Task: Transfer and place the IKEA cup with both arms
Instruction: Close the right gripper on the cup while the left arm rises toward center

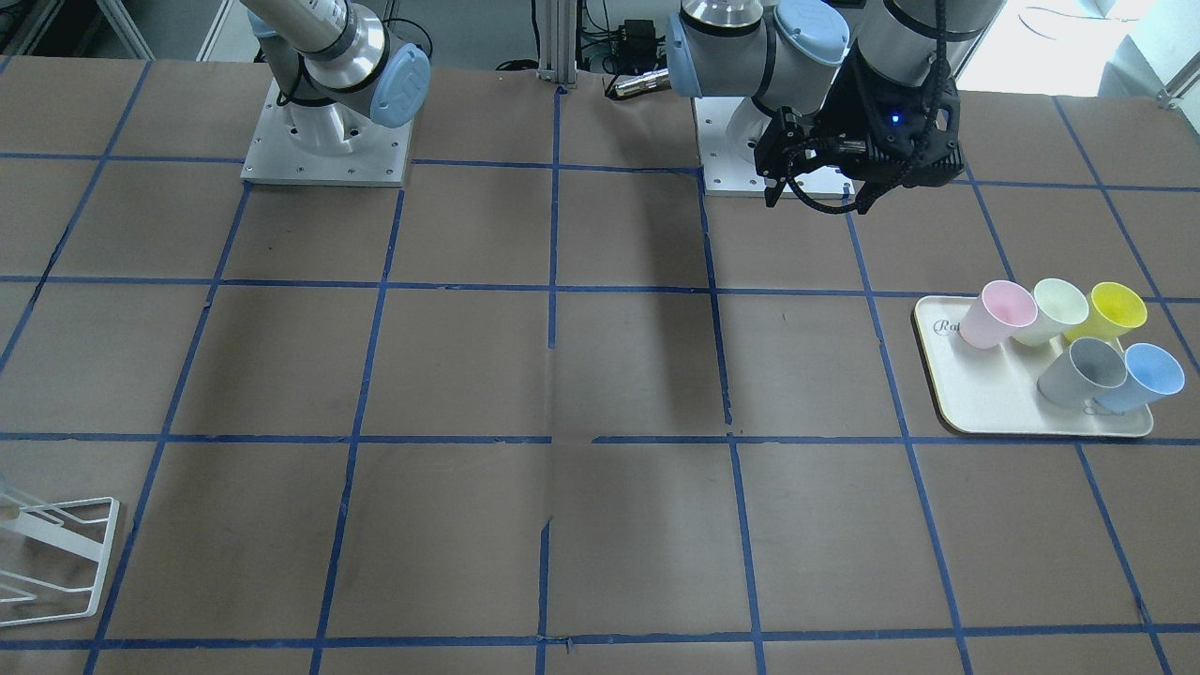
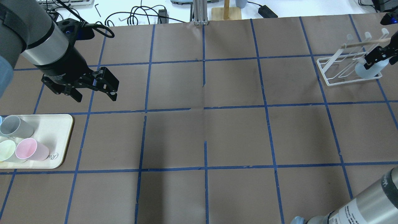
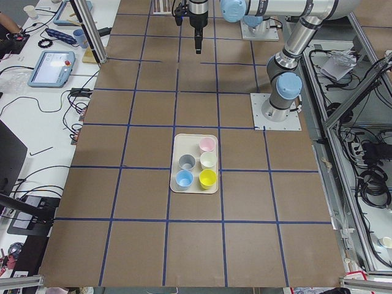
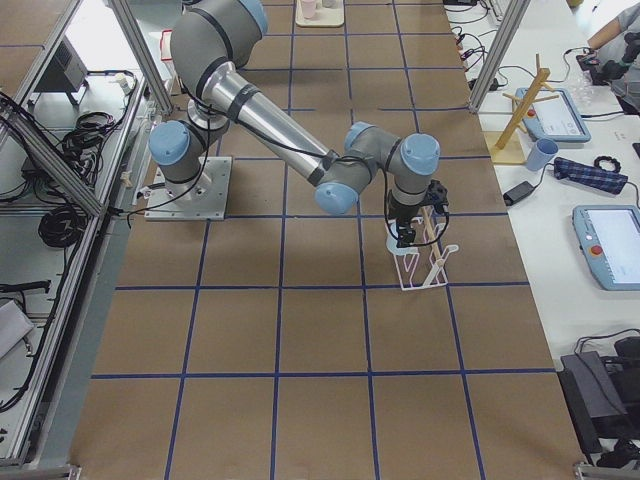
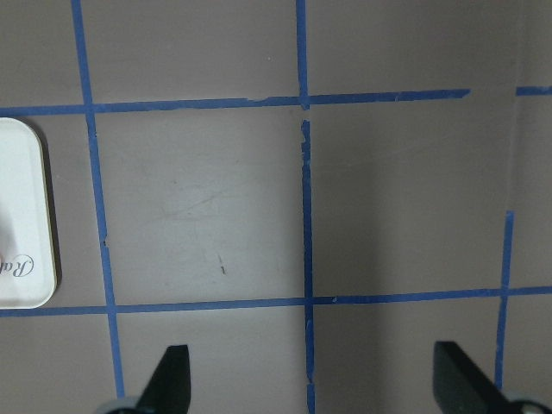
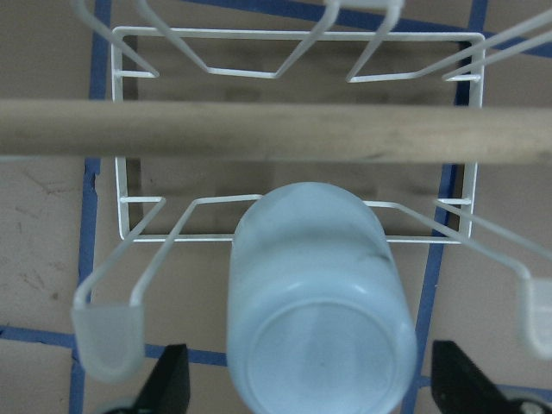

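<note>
Two hands show, both spread wide and holding nothing. The right hand (image 6: 312, 362) hangs over a white wire rack (image 6: 108, 341) at the right end of the desk (image 2: 236, 137). Its fingers stand on either side of the blue cup (image 6: 315, 285) but clear of it. That cup sits upside down in the rack, and a wooden stick (image 6: 259, 129) crosses over the rack beside it. The left hand (image 2: 95, 96) hovers above bare desk near a cream tray (image 2: 59, 124). The tray carries five cups: pink (image 1: 998, 314), pale green (image 1: 1055, 309), yellow (image 1: 1111, 311), grey (image 1: 1083, 370) and a second blue cup (image 1: 1144, 375).
</note>
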Controlling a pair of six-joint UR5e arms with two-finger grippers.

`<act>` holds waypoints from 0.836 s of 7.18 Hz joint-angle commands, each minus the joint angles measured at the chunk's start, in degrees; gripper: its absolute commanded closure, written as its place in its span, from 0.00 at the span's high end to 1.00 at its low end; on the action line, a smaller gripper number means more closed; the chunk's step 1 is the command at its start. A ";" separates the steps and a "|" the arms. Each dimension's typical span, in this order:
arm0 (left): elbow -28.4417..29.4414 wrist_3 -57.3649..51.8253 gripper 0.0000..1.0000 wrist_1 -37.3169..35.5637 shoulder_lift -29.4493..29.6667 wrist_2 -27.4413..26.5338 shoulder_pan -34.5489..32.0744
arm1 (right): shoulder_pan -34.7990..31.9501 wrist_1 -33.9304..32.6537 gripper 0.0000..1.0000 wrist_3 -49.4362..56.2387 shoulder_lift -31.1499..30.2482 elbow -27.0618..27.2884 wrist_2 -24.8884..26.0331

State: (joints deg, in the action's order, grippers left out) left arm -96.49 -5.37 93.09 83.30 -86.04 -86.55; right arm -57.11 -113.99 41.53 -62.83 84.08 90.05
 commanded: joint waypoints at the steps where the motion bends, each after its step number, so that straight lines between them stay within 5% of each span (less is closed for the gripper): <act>1: 0.07 -0.34 1.00 -0.10 1.68 12.49 1.46 | -0.02 -0.44 0.99 0.13 0.08 0.46 -0.13; 2: 0.07 -0.17 1.00 -0.01 1.86 18.14 4.08 | 0.07 -0.44 0.88 0.39 0.08 0.47 -1.79; 5: -0.19 -0.17 1.00 0.77 3.18 38.35 6.48 | 0.16 -0.44 0.78 0.39 0.08 0.46 -1.98; 6: -0.97 -0.08 1.00 0.95 3.53 44.24 6.57 | 0.16 -0.44 0.66 0.39 0.08 0.12 -1.46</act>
State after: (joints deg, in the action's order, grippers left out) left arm -96.84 -5.55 93.73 86.37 -48.97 -80.18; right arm -56.99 -114.43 41.89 -62.76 84.41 88.19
